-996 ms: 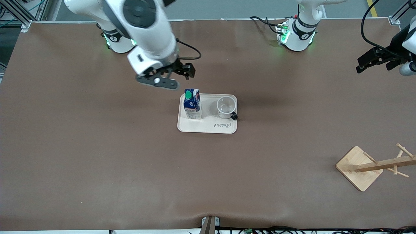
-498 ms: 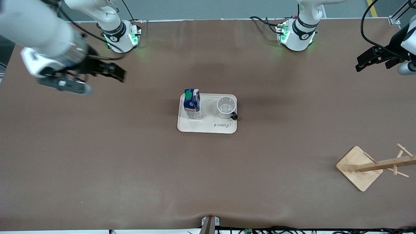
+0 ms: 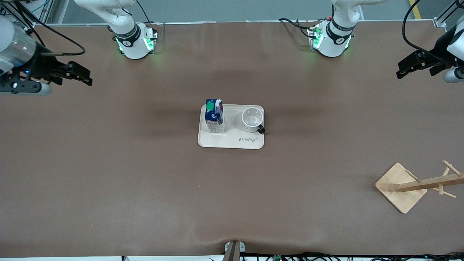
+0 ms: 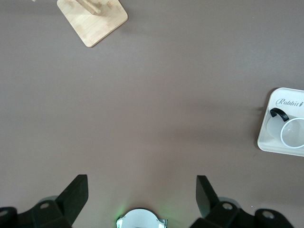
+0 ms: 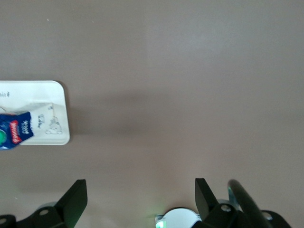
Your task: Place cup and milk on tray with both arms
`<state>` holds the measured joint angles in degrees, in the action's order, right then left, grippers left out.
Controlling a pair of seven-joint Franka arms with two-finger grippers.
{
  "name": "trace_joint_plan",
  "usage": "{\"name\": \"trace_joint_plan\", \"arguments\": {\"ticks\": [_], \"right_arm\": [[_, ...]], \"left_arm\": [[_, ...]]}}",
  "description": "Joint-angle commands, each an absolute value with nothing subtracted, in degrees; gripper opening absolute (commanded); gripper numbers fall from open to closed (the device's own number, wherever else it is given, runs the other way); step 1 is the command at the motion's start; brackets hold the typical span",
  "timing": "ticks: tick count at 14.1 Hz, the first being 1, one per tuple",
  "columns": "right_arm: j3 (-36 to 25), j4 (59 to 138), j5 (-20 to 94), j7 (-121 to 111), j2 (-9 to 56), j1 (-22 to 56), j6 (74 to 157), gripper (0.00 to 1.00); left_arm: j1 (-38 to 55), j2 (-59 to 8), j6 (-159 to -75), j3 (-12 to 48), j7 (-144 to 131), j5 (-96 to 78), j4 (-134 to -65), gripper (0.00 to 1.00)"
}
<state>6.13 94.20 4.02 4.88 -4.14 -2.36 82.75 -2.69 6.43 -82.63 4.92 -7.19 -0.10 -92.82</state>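
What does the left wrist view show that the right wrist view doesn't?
Only the left wrist view shows the cup on the tray, the wooden rack base and the open left claw. Only the right wrist view shows the milk, standing on the tray, and the open right claw. Both show part of the tray, the brown table and empty claws.

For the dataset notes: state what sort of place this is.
Most likely a robotics lab workcell, not a kitchen: two fixed arm bases with green lights on a brown-covered table, loose cables at its edge, and a staged tray holding a milk carton and a cup.
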Motion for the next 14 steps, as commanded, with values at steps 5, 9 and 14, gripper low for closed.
{"name": "trace_joint_plan", "arguments": {"ticks": [5,9,14], "right_arm": [[7.6,95.9,3.4,-12.0,-5.7,-9.0,87.0,1.0],[7.7,92.8,3.6,-11.9,-4.7,-8.4,86.3,1.0],[7.7,92.7,3.4,-4.9,-4.7,-5.4,85.7,1.0]], "left_arm": [[-2.9,7.6,-81.5,4.9,-6.6,-0.8,-92.3,1.0],[-2.9,7.6,-81.5,5.0,-6.7,-0.5,-92.1,1.0],[-2.6,7.0,-81.5,5.3,-6.5,-0.4,-91.6,1.0]]}}
